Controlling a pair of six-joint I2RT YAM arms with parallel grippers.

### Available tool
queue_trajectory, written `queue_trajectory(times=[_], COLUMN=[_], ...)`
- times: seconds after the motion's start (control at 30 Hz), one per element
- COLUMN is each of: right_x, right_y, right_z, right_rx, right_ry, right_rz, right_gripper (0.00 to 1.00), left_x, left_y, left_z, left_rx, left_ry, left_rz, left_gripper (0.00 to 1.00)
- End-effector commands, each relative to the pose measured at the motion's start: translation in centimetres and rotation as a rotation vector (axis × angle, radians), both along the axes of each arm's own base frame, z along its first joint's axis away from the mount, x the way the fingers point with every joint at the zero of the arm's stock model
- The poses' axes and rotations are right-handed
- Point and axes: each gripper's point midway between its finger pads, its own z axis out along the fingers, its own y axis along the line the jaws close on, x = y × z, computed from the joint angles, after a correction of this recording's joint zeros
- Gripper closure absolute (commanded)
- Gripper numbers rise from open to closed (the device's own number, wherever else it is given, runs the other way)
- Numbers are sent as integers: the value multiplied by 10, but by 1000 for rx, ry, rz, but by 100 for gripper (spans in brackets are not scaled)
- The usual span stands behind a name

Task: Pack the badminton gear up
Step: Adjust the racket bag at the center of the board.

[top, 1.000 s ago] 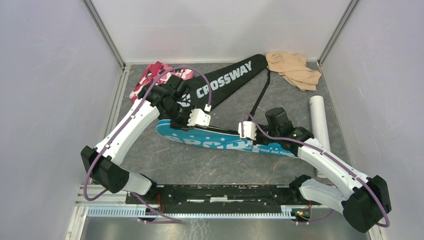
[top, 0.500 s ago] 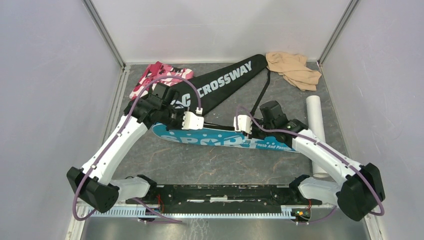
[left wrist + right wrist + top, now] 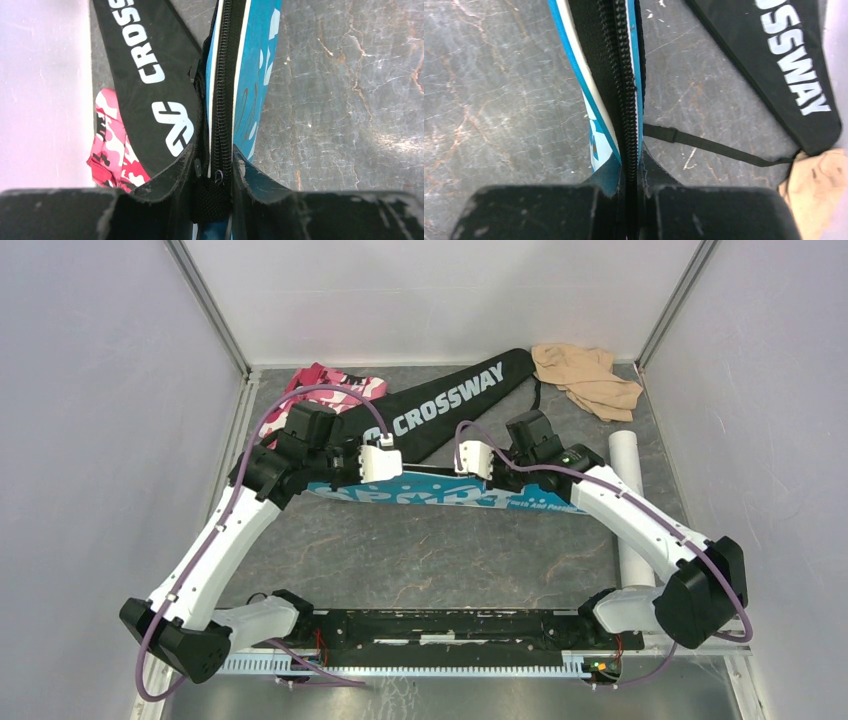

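Note:
The blue "SPORT" racket cover is held up on its edge between both grippers, its black zipper facing up. My left gripper is shut on the cover's zipper edge near its wide end. My right gripper is shut on the same zipper edge further right. The black "CROSSWAY" cover lies flat just behind; it also shows in the left wrist view and the right wrist view. A long white tube lies at the right. Rackets and shuttlecocks are out of view.
A pink-and-white camouflage cloth lies at the back left, under the black cover's wide end. A beige cloth lies at the back right. A black strap runs from the black cover across the table. White walls close in the sides and back.
Both grippers have carried the blue cover away from the near edge toward the black cover, and raised it a little, still on its edge.

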Motion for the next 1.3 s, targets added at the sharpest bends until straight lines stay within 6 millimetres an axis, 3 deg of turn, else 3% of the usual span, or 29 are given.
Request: queue_trajectory(times=[0.0, 0.13, 0.23, 0.37, 0.53, 0.7, 0.8, 0.9, 1.0, 1.13, 1.2, 1.27], right_x=[31, 48, 59, 49, 17, 0, -5, -14, -23, -28, -33, -36], right_y=[15, 15, 10, 9, 21, 55, 78, 95, 103, 97, 90, 87], right_z=[43, 42, 31, 7, -15, -6, -4, -9, -17, -27, -32, -34], right_rx=[28, 0, -28, -45, 9, 86, 99, 96, 90, 91, 93, 95], right_ry=[-161, -206, -240, -189, -85, -38, -12, 2, 7, -23, -46, -63], right_rz=[10, -12, -46, -26, 67, 161, 209, 249, 262, 233, 218, 210], right_gripper=[100, 100, 97, 91, 66, 36, 28, 37, 63, 92, 99, 100], left_x=[15, 14, 11, 6, -4, -12, -19, -22, -27, -42, -49, -54], left_y=[-10, -7, -4, 4, 3, 5, 4, 3, 1, 1, 5, 9], left_z=[47, 41, 17, -16, -29, -38, -41, -42, -44, -53, -61, -67], left_rx=[-112, -98, -46, 20, 2, -13, -43, -78, -117, -120, -98, -72], left_ry=[-136, -144, -140, -119, -97, -66, -49, -37, 7, 78, 115, 144], left_rz=[37, 32, -3, -25, -36, -24, -17, 11, 35, 22, 21, 28], left_gripper=[98, 98, 98, 98, 98, 98, 98, 98, 96, 84, 82, 78])
